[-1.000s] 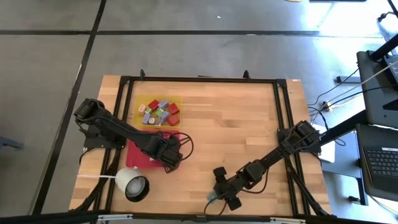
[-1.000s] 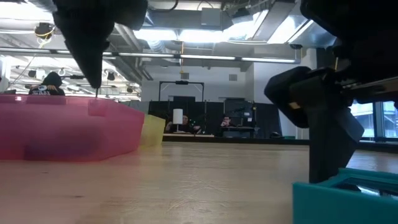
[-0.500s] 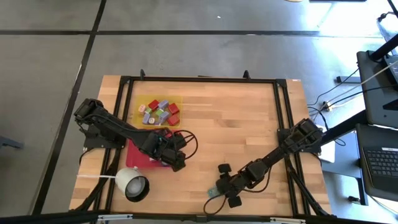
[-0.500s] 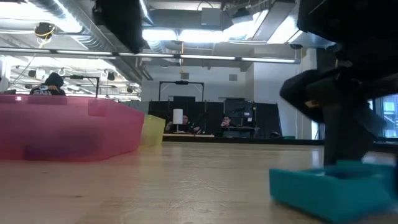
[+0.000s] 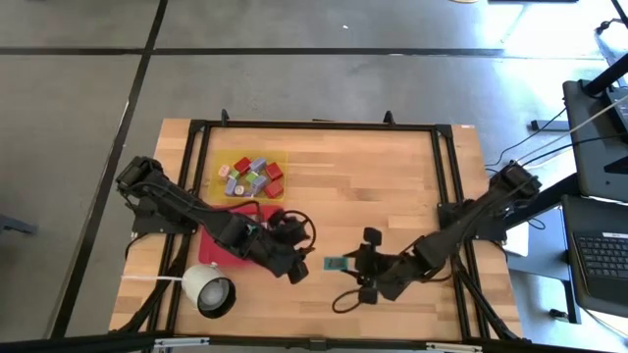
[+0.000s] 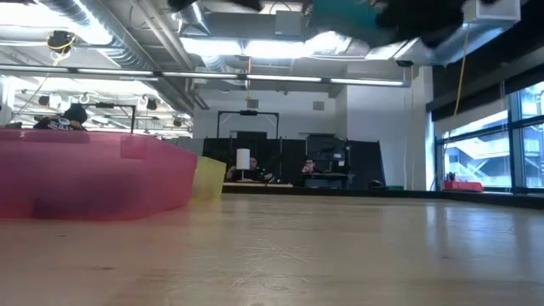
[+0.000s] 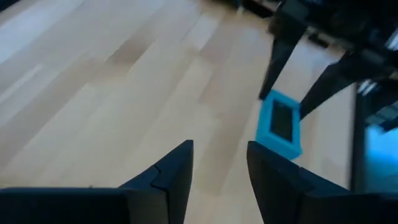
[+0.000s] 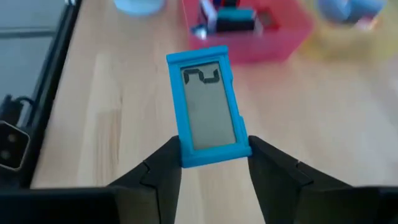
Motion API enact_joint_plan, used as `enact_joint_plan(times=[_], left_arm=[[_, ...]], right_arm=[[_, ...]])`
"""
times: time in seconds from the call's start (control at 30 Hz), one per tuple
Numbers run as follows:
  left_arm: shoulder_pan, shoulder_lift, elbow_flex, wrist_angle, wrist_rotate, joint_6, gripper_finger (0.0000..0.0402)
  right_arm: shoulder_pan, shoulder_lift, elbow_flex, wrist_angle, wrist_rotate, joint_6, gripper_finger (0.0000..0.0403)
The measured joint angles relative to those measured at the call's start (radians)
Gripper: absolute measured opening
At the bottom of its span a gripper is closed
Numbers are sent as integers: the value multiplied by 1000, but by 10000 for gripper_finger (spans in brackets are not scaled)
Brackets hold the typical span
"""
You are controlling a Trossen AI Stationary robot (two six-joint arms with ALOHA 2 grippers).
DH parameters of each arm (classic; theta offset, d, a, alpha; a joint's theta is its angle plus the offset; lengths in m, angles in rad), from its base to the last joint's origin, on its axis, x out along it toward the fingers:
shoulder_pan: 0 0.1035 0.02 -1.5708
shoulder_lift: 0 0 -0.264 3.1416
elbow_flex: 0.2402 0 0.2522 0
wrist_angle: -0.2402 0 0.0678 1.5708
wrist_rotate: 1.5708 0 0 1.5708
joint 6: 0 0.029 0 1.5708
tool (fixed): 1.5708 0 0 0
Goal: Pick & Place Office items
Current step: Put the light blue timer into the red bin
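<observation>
A flat teal piece with a grey window (image 8: 208,106) hangs above the bare wood in my right gripper (image 8: 214,155), which is shut on it, near the table's middle (image 5: 341,267). The left wrist view shows the same teal piece (image 7: 280,124). My left gripper (image 7: 217,168) is open with nothing between its fingers; it hovers just left of the piece (image 5: 294,271), beside the red tray (image 5: 228,251). Several small coloured office items lie in the yellow tray (image 5: 279,157). My right gripper pinches the teal piece by its two long sides, at the end nearest the wrist (image 8: 214,149), between its two fingers (image 8: 163,163). The fingers slant down from the table's right side and lie along the piece. The piece is lifted clear of the table, window up, sticking out beyond the fingertips.
A white round lamp (image 5: 208,291) with a cord stands near the table's front left corner. A few small pieces lie in the red tray (image 8: 261,46). Bare wood stretches across the table's middle and far right.
My right gripper has risen from the table's near edge and gone toward the far edge, carrying the teal piece, which lay on the wood and now hangs clear. My left gripper has left the red tray, moving right and up, and has tipped closer to level.
</observation>
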Motion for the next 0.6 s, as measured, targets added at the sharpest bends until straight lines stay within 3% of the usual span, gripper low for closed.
enact_joint_plan(times=[0.23, 0.6], left_arm=[[2, 0, 0, 177, 13, 18, 179], [35, 0, 0, 214, 17, -57, 240]], right_arm=[[26, -48, 1, 5, 176, -203, 164], [28, -48, 1, 80, 410, -462, 165]])
